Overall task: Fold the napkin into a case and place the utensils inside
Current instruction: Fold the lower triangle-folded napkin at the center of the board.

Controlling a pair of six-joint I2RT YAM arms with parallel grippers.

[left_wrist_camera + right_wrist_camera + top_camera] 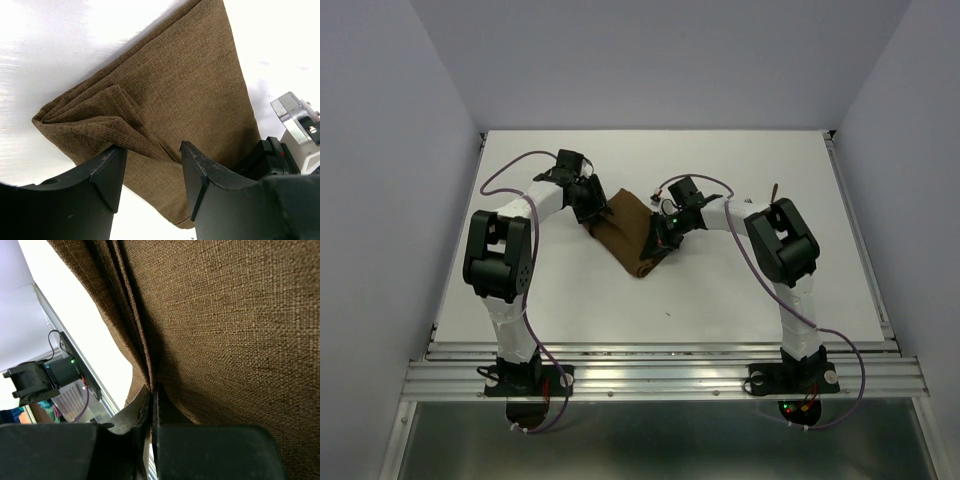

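One napkin [625, 235]: dark brown woven cloth, folded into a strip, lying diagonally.
Left gripper [152, 155]: jaws wide, straddling the napkin's far end.
Right gripper [151, 395]: pinched shut on the napkin's right edge.

The white table [740, 290] is carrying a dark brown napkin [625, 235], which is lying folded in layers around its middle, somewhat toward the far edge. A slim dark utensil [775, 189] is showing nearer the far right corner, half hidden. A tiny dark speck [667, 316] is sitting toward the near edge
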